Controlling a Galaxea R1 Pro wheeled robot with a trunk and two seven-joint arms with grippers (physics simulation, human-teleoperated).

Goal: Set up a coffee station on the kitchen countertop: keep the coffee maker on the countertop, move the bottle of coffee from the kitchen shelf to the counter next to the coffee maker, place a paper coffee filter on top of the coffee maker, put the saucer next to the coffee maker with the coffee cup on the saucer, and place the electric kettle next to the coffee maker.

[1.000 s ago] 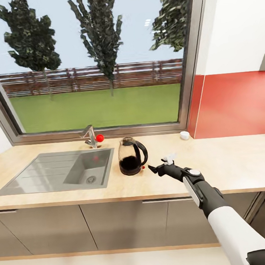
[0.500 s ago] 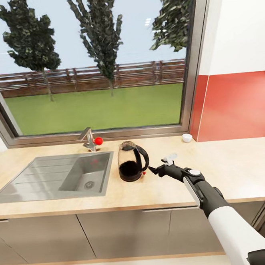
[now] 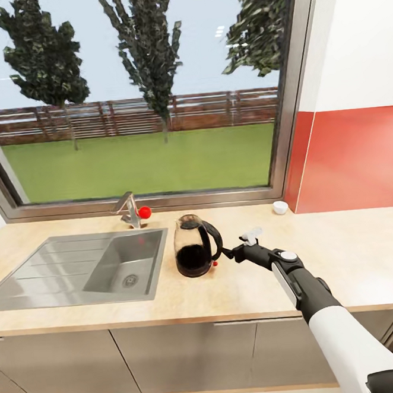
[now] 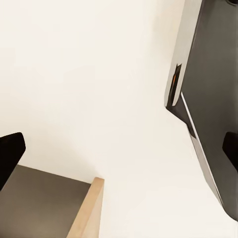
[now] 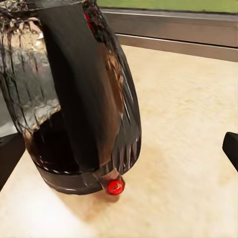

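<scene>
My right claw [image 3: 232, 253] has closed in on the electric kettle [image 3: 193, 246] on the bench [image 3: 344, 255], jaws spread wide beside its handle.

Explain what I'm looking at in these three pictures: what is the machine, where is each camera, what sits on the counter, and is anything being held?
This is a simulated two-armed robot on wheels. The large picture comes from a camera on its head, looking down over a kitchen countertop below a window. The other two come from cameras near each hand, looking along its two fingers.

On the counter stand an electric kettle beside a sink with a tap, and a small white cup near the red wall.

The right hand reaches toward the kettle's handle; its camera shows the kettle up close, with a dark fingertip at each edge of the picture, so the hand is open and holds nothing. The left hand's camera looks at pale floor and cabinet edges; its fingers are also spread and empty.
</scene>
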